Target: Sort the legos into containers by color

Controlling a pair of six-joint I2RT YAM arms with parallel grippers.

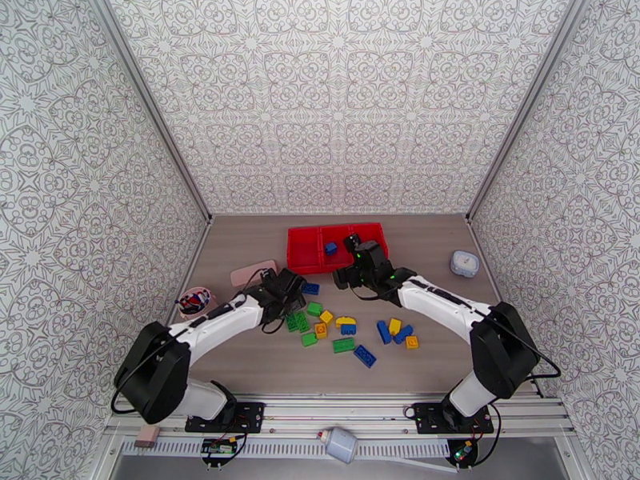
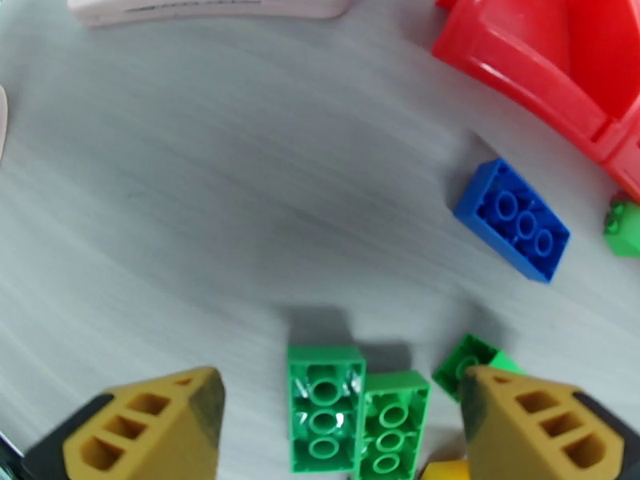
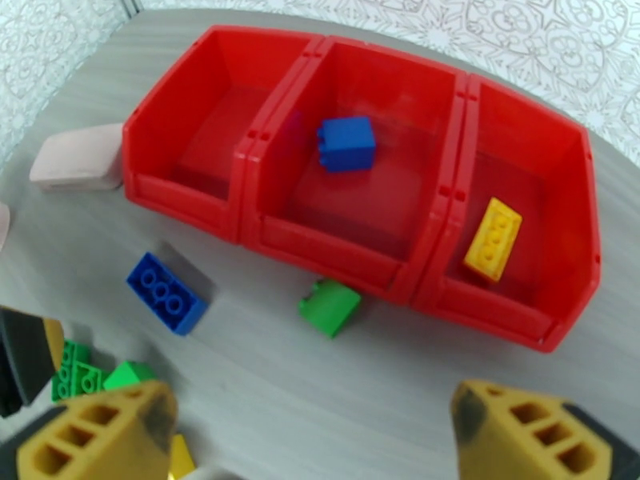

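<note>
- In the top external view the containers (image 1: 302, 236) lay at 12 o'clock on the table (image 1: 264, 368), with the loose legos (image 1: 346, 330) strewn at 6 o'clock from them; the left gripper (image 1: 292, 302) hung over the pile's 10 o'clock edge, and the right gripper (image 1: 350, 270) hung near the row's front wall
- A pink cup of pens (image 1: 194, 300) stood at 9 o'clock and a small white box (image 1: 464, 263) at 3 o'clock, both well apart from the bricks and, I judged, in neither arm's way
- In the left wrist view the left gripper's fingers (image 2: 152, 426) were spread wide and grasped nothing; a pair of green bricks (image 2: 326, 402) lay side by side, touching, between them at 6 o'clock
- The step in hand looked to be lifting one green brick; since the two touched, the jaws would do best to centre on one alone and close across its short sides, or both might rise and one drop
- A small green brick (image 2: 468, 363) lay just beside the finger at 5 o'clock and might get nudged; a loose blue brick (image 2: 512, 222) lay at 2 o'clock and a pink flat thing (image 2: 208, 3) at 12 o'clock
- In the right wrist view the right gripper's fingers (image 3: 96, 438) were likewise released and held nothing
- The middle bin held a sorted blue brick (image 3: 346, 143) and the 3 o'clock bin a yellow brick (image 3: 494, 238); the 10 o'clock bin showed no brick, so green seemed meant for it
- A stray green brick (image 3: 330, 307) lay just beside the middle bin's front wall; whether it touched I could not tell
</note>
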